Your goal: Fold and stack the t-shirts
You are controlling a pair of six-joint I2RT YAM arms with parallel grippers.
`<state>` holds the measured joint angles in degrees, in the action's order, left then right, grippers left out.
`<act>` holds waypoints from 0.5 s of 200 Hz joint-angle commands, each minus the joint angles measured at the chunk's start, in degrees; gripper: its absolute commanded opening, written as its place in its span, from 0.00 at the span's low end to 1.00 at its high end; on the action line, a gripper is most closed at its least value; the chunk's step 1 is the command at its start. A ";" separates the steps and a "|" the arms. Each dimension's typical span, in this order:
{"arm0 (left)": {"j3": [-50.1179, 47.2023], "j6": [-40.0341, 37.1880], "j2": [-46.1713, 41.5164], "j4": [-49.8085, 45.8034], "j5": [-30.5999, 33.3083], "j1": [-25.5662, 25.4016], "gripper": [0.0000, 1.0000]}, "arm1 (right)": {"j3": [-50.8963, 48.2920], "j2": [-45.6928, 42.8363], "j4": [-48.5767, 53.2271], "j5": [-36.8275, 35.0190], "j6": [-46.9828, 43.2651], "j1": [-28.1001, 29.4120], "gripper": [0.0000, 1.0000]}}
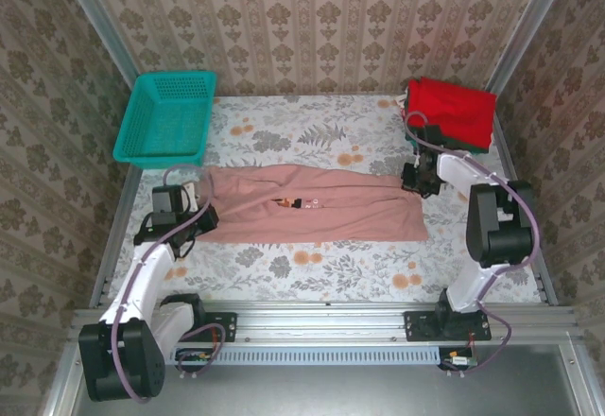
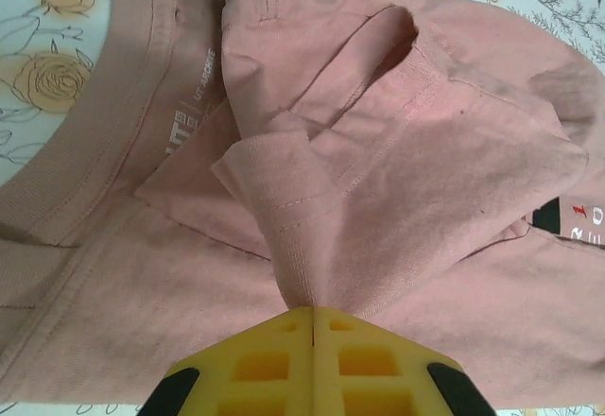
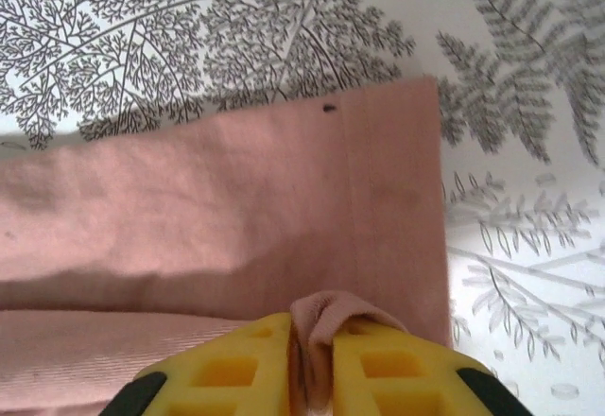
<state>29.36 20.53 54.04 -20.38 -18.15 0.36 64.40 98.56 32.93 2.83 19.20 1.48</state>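
**Inspector:** Location of the dusty-pink t-shirt (image 1: 312, 206)?
**Assessor:** Lying as a long band across mid-worktop (image 1: 312, 265), stretched between both arms.
**Inspector:** Left end effector (image 2: 313, 314)?
**Assessor:** Near the collar end, fingers pressed together on a pinch of cloth.
**Inspector:** Right end effector (image 3: 312, 326)?
**Assessor:** At the hem corner, fingers narrowly parted, with a fold of the same shirt bunched between them.
**Inspector:** Others?
**Assessor:** Folded red t-shirt (image 1: 452, 109), far right corner.

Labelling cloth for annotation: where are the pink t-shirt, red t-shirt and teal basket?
pink t-shirt (image 1: 331, 225): top view, below print.
red t-shirt (image 1: 456, 109): top view, folded top.
teal basket (image 1: 170, 118): top view, mesh floor.
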 commanded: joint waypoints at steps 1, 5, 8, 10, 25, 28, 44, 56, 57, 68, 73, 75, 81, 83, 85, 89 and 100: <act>-0.31 1.62 0.12 0.46 0.05 0.08 0.00 | -2.31 -6.29 1.41 -1.17 0.50 -0.42 0.22; -0.23 1.85 0.13 0.16 0.05 0.07 0.00 | -2.86 -6.92 1.60 -1.77 0.49 -0.42 0.23; -0.19 1.95 0.06 -0.02 0.11 0.02 0.00 | -3.21 -7.39 1.84 -2.20 0.39 -0.42 0.25; -0.19 1.96 0.02 -0.19 0.20 0.13 0.00 | -3.40 -7.70 2.02 -2.50 0.37 -0.49 0.26; 0.03 2.35 -0.67 -1.92 0.35 0.22 0.00 | -4.06 -9.02 4.34 -4.51 0.95 -0.60 0.32; 0.07 2.45 -0.95 -2.32 0.44 0.23 0.00 | -4.21 -9.41 4.61 -4.66 1.07 -0.60 0.32; -0.73 2.91 -2.48 -3.76 0.23 0.25 0.00 | -5.38 -12.05 3.68 -2.25 2.67 -0.30 0.33; -1.59 3.51 -3.52 -4.49 1.06 0.11 0.00 | -5.81 -14.07 2.21 -0.72 4.38 1.04 0.36; -1.68 3.57 -3.64 -4.49 1.13 0.10 0.00 | -5.84 -14.26 2.13 -0.63 4.54 1.19 0.36; -2.42 4.68 -3.78 -3.82 0.94 -0.19 0.00 | -5.02 -15.42 1.65 -1.02 6.02 3.80 0.38; -2.51 5.07 -3.55 -3.79 0.78 -0.34 0.00 | -4.63 -15.58 1.18 -1.84 6.51 5.44 0.39; -2.57 5.18 -3.41 -3.79 0.69 -0.29 0.00 | -4.48 -15.57 0.96 -2.32 6.69 6.16 0.40; -2.73 5.38 -3.10 -3.81 0.46 -0.27 0.00 | -4.01 -15.12 -0.02 -3.28 7.01 8.11 0.41; -2.73 5.45 -3.05 -3.97 0.41 -0.34 0.00 | -3.80 -14.82 -0.35 -3.47 7.02 8.70 0.41; -2.80 5.54 -2.95 -4.01 0.40 -0.33 0.00 | -3.59 -14.39 -0.64 -3.52 7.00 9.20 0.41; -2.91 5.73 -2.82 -4.09 0.46 -0.30 0.00 | -3.11 -13.32 -1.21 -3.52 7.02 9.96 0.41; -3.38 6.43 -3.21 -3.97 0.57 -0.27 0.00 | -1.30 -9.13 -0.91 -3.85 7.68 10.78 0.41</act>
<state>27.27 24.36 51.07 -22.85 -17.98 0.36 59.90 84.77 33.52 0.25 24.14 9.08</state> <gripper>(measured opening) 0.049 0.410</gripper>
